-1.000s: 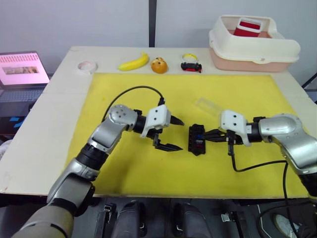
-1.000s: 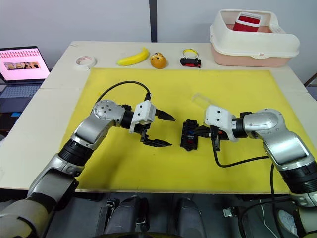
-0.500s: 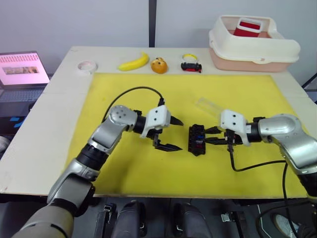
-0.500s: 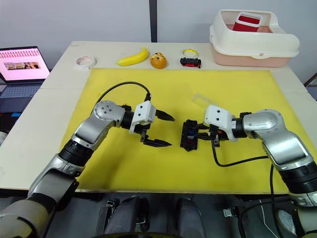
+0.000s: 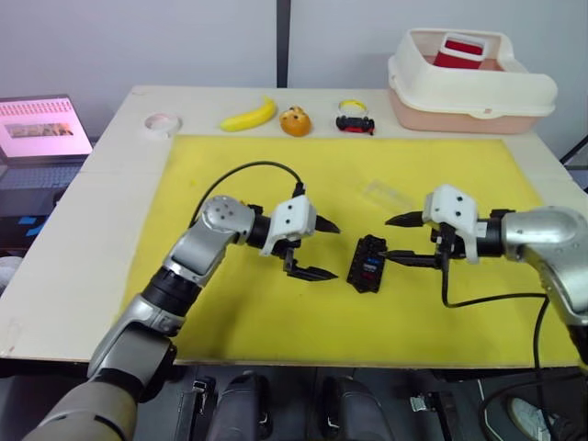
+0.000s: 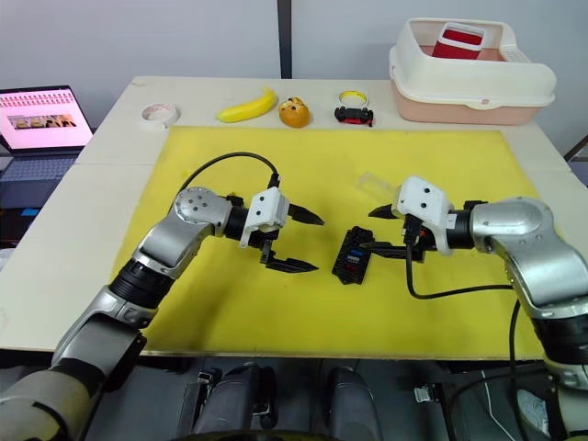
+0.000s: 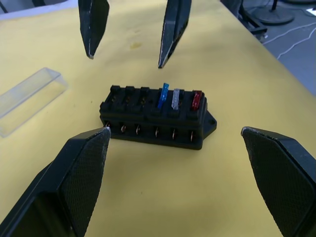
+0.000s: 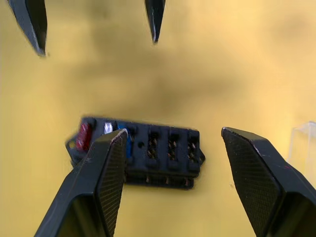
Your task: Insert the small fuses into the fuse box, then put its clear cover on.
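The fuse box (image 5: 368, 263) lay on the yellow mat (image 5: 230, 312) between both spread-fingered, empty grippers, left gripper (image 5: 317, 249) and right gripper (image 5: 397, 240); the clear cover (image 5: 387, 194) sat beyond the right gripper.

Fuse box (image 7: 157, 123) – matt black plastic; clear cover (image 7: 28, 98) – glossy transparent plastic.

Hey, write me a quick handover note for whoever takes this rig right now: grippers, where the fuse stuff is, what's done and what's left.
Left gripper: open, empty, beside the fuse box.
Right gripper: open, empty, on the box's other side.
Fuse box: on the yellow mat between the grippers; blue, grey and red fuses seated in three neighbouring slots at one end, three slots beside them empty.
Clear cover: off, lying on the mat near the box.
Left: fill the remaining slots, though I see no loose fuses, then fit the cover.
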Controlling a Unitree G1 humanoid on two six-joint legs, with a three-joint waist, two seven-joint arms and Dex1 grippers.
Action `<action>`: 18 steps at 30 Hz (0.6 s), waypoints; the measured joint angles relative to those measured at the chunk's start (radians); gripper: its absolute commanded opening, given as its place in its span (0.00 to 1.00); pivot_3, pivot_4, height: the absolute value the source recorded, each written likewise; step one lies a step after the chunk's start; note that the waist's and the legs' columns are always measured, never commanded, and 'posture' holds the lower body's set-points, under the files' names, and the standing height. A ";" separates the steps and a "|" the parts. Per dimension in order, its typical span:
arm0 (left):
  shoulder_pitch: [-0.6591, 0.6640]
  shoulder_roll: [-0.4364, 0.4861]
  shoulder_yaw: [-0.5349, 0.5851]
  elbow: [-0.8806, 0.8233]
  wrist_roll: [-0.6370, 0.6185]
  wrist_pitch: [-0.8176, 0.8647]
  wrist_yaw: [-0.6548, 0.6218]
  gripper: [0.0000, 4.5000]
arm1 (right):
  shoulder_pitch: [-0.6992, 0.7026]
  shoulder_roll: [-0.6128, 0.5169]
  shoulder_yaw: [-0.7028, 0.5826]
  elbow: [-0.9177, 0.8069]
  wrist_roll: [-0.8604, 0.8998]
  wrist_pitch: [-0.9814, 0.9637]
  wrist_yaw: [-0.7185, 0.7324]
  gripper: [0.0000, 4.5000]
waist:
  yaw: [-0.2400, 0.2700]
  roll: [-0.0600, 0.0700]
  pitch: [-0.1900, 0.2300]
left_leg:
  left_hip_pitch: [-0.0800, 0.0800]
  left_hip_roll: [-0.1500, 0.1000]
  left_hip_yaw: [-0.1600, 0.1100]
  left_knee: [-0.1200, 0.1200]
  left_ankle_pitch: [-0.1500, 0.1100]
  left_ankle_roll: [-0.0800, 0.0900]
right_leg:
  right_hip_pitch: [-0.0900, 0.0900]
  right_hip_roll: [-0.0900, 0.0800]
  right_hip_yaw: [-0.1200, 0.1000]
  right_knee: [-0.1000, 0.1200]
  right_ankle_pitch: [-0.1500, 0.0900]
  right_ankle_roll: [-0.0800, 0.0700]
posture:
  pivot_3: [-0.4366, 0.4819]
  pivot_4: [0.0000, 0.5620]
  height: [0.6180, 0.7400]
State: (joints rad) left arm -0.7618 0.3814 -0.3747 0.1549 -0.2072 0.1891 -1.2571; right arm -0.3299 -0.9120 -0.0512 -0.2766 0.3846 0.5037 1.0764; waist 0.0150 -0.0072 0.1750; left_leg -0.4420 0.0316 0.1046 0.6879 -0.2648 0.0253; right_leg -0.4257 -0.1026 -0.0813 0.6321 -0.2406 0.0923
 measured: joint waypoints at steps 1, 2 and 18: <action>0.002 -0.001 0.000 -0.001 0.000 0.000 0.000 1.00 | 0.034 0.025 -0.016 -0.014 0.007 -0.009 -0.020 0.41 | 0.000 0.000 0.000 | 0.000 0.000 0.000 0.000 0.000 0.000 | 0.000 0.000 0.000 0.000 0.000 0.000 | 0.48 0.27 1.00; 0.003 -0.001 0.000 -0.001 0.000 0.000 0.000 1.00 | 0.071 0.052 -0.033 -0.034 0.014 -0.018 -0.040 0.30 | 0.001 0.000 0.000 | 0.000 0.000 0.000 0.000 0.000 0.000 | 0.000 0.000 0.000 0.000 0.000 0.000 | 0.48 0.27 1.00; 0.008 -0.020 0.000 -0.001 0.001 0.000 -0.001 1.00 | 0.226 0.166 -0.039 -0.079 -0.022 -0.155 -0.158 0.02 | 0.000 0.000 0.000 | 0.000 0.000 -0.001 0.004 0.000 0.000 | 0.001 0.001 0.000 0.002 0.000 0.000 | 0.48 0.27 1.00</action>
State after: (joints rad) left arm -0.7542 0.3618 -0.3752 0.1534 -0.2065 0.1892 -1.2583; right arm -0.1041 -0.7461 -0.0906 -0.3555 0.3630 0.3483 0.9185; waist 0.0150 -0.0069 0.1748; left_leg -0.4421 0.0316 0.1036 0.6917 -0.2649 0.0255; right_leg -0.4246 -0.1021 -0.0814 0.6338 -0.2406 0.0924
